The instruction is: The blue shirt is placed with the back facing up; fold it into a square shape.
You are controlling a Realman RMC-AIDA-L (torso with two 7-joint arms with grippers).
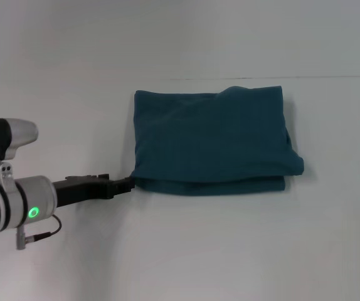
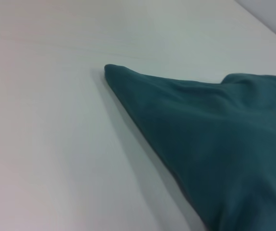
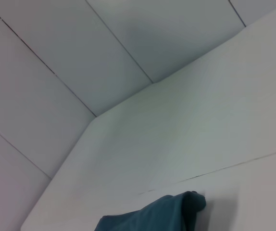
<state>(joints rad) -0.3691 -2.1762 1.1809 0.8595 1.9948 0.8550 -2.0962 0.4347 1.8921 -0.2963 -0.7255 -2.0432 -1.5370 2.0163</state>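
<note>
On the table, folded blue shirt, long axis left-right

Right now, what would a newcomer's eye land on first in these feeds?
The blue shirt, already folded into a rough rectangle, lies flat on the white table, right of centre. The left tool reaches in from the left and meets the shirt's near-left corner. No right arm shows in the head view.

Left arm in silver-white cylinders, black bands, glowing green ring light, thin grey cable, black left gripper
</note>
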